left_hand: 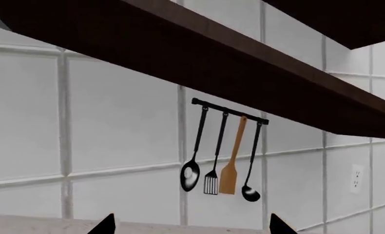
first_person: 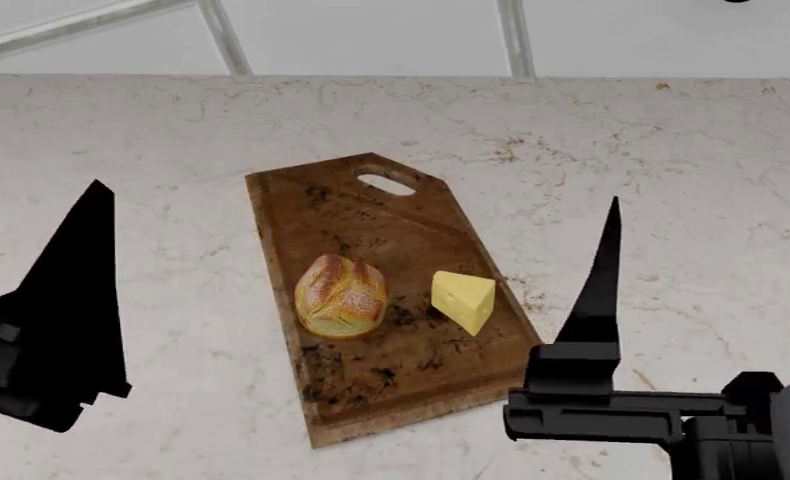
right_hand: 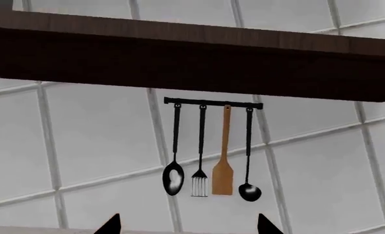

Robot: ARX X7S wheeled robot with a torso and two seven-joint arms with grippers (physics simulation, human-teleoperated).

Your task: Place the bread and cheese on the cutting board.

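Bread [first_person: 340,295] and cheese [first_person: 465,299] both sit on the cutting board [first_person: 368,225], side by side near its middle, the loaf to the left and the wedge just beside it, apart from each other. That board lies at an angle on the pale marble surface [first_person: 662,180], handle hole toward the tiled wall. Left claw [first_person: 28,290] and right claw [first_person: 709,290] hang either side of the board, both spread open and holding nothing. Wrist views show utensils [left_hand: 221,156] hanging from a rail under a dark shelf [right_hand: 192,53].
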